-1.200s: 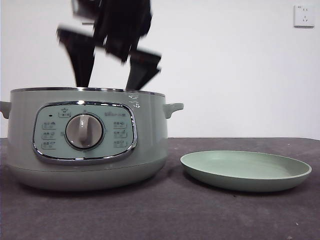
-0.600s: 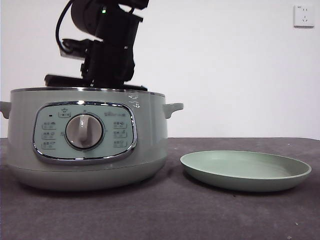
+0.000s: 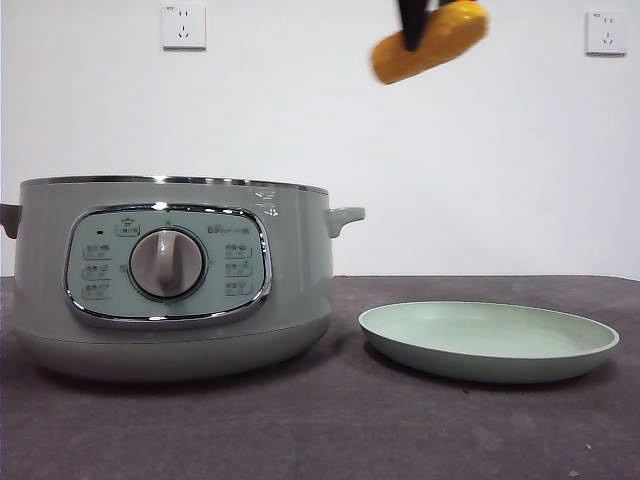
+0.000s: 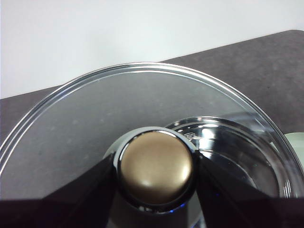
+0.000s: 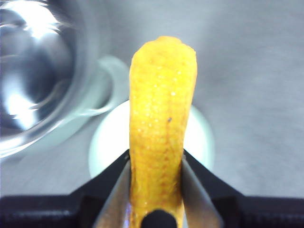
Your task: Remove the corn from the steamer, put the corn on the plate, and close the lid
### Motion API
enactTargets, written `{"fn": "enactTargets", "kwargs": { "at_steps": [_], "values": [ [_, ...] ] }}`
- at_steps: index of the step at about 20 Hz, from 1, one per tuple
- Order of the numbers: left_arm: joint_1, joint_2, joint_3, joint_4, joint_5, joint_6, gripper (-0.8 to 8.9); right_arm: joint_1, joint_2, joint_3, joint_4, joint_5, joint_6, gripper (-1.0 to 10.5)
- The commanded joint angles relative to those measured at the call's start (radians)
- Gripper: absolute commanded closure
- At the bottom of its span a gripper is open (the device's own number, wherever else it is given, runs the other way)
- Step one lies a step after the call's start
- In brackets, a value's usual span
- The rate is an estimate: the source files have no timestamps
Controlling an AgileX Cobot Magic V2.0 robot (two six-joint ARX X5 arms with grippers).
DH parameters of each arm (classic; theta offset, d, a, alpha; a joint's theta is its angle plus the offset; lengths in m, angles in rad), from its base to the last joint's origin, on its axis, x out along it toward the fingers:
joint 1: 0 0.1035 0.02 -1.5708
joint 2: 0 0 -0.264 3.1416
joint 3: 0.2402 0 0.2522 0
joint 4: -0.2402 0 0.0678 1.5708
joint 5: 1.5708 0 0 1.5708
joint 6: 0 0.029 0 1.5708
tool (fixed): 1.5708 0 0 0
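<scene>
My right gripper (image 3: 412, 25) is shut on the yellow-orange corn (image 3: 430, 42) and holds it tilted, high in the air, roughly over the near side of the pale green plate (image 3: 488, 341). In the right wrist view the corn (image 5: 161, 123) stands between the jaws, with the plate (image 5: 107, 142) blurred below and the steamer (image 5: 33, 76) beside it. The sage-green steamer (image 3: 170, 275) stands open at the left of the table. In the left wrist view my left gripper (image 4: 154, 168) is shut on the knob (image 4: 154, 166) of the glass lid (image 4: 142, 109), out of the front view.
The dark table (image 3: 330, 420) runs in front of the steamer and plate. Two wall sockets (image 3: 183, 25) sit high on the white back wall.
The right arm has risen out of the steamer and swung right, carrying the corn up over the plate. Earlier its jaws were down inside the pot.
</scene>
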Motion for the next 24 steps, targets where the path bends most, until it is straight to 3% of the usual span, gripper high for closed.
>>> {"fn": "enactTargets", "kwargs": {
  "at_steps": [1,6,13,15,18,24],
  "values": [
    [0.000,0.014,0.016,0.061,0.021,0.004,8.22,-0.046,-0.025,-0.041,-0.016,0.002,0.046,9.6],
    [0.000,0.040,0.016,0.091,0.044,0.003,8.22,-0.082,-0.155,-0.306,0.040,0.004,0.063,9.6],
    [0.000,0.041,0.016,0.101,0.044,0.003,8.22,-0.082,-0.310,-0.776,0.413,-0.006,0.082,9.6],
    [0.000,0.041,0.016,0.101,0.045,0.003,8.22,-0.085,-0.303,-0.877,0.558,-0.059,0.076,9.6],
    [0.000,0.041,0.016,0.101,0.045,0.002,8.22,-0.088,-0.273,-0.972,0.741,-0.105,0.074,9.6],
    [0.000,0.041,0.016,0.101,0.045,0.003,8.22,-0.113,-0.119,-0.979,0.812,-0.105,0.059,9.6]
  ]
}}
